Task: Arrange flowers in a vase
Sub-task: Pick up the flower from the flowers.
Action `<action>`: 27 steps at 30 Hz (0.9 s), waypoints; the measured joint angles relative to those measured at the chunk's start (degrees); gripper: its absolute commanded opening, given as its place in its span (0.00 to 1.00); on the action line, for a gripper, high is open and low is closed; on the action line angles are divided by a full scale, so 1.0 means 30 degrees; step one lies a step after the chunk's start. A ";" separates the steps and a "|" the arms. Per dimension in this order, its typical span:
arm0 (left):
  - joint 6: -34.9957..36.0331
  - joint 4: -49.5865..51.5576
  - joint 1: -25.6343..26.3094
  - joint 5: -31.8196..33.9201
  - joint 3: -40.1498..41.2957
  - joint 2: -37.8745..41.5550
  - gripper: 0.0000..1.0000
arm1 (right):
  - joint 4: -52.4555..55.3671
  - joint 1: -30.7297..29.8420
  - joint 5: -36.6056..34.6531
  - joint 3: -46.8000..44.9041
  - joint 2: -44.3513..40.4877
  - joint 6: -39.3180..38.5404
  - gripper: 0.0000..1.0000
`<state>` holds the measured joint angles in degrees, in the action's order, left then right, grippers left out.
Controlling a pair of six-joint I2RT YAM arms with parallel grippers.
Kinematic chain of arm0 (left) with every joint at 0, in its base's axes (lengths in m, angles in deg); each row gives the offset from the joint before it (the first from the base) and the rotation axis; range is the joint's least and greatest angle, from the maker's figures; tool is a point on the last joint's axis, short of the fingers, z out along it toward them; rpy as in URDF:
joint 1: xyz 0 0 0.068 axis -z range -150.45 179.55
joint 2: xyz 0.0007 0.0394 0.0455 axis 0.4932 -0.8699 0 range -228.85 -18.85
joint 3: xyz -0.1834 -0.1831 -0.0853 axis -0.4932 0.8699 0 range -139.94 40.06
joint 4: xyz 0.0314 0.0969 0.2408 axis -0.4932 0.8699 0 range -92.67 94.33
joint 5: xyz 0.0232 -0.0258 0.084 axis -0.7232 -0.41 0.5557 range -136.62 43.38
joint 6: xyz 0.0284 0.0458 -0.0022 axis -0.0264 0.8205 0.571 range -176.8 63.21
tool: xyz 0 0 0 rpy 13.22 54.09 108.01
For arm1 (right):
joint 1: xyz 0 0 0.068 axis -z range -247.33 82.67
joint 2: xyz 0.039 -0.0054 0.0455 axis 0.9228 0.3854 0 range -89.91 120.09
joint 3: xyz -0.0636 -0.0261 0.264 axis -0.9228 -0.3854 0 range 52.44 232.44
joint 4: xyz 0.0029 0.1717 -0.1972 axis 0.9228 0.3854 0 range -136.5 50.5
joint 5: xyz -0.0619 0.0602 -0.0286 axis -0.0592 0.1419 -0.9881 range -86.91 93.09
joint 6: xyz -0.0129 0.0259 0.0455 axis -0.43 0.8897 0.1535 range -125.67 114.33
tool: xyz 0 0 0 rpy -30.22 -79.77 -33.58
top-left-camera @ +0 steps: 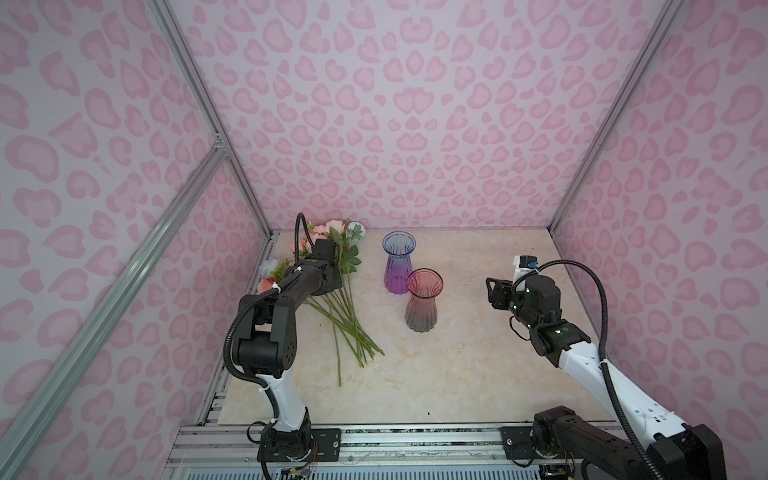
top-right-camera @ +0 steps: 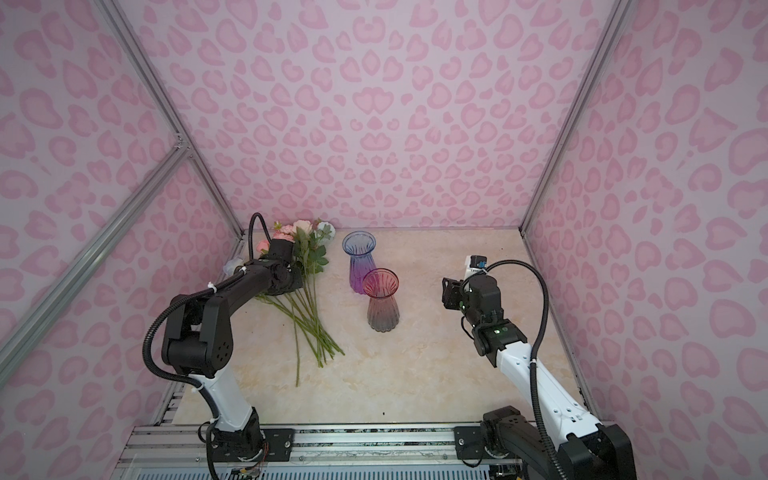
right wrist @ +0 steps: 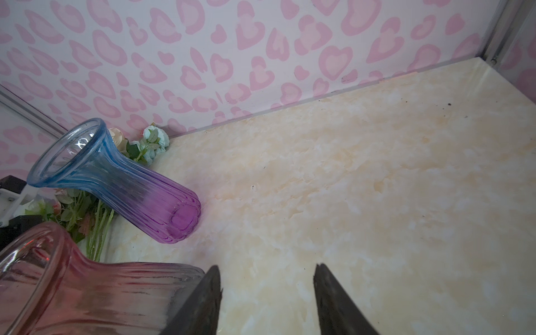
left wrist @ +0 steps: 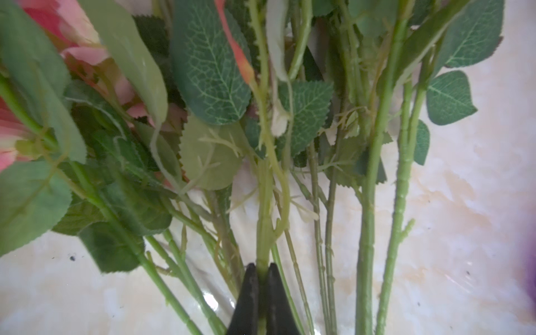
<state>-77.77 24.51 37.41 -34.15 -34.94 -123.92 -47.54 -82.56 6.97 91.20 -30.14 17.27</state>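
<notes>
The flowers (top-left-camera: 337,245) (top-right-camera: 305,245) lie in a bunch at the table's back left, blooms toward the back wall and stems (top-left-camera: 351,328) fanned toward the front. My left gripper (left wrist: 262,265) is down in the bunch, shut on one green stem (left wrist: 265,203) just below its leaves. Two empty glass vases stand upright mid-table: a blue-to-purple vase (top-left-camera: 397,266) (right wrist: 121,185) and, nearer the front, a red-to-grey vase (top-left-camera: 423,303) (right wrist: 72,290). My right gripper (top-left-camera: 492,293) (right wrist: 266,269) hovers right of the red vase, open, with nothing between its fingers.
The marbled tabletop (top-left-camera: 457,374) is closed in by pink patterned walls (top-left-camera: 415,124) at the back and both sides. Aluminium rails (top-left-camera: 374,440) with the arm bases run along the front edge.
</notes>
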 measured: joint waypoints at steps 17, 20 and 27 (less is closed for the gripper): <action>0.0743 0.2040 0.0379 -0.0233 -0.0146 0.7118 0.03 | -0.0306 0.0007 0.0233 0.0000 -0.0073 0.0015 0.53; 0.0962 0.2040 0.0379 -0.0648 0.0211 0.8451 0.03 | -0.0430 0.0000 0.0452 -0.0029 -0.0124 0.0015 0.53; 0.1362 0.0758 0.0437 -0.2630 0.1450 1.3092 0.03 | -0.2047 -0.0772 0.2375 -0.0940 -0.1137 -0.0036 0.57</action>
<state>-73.68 26.78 38.72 -42.04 -30.59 -84.65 -53.68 -84.87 14.10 88.38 -33.55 17.16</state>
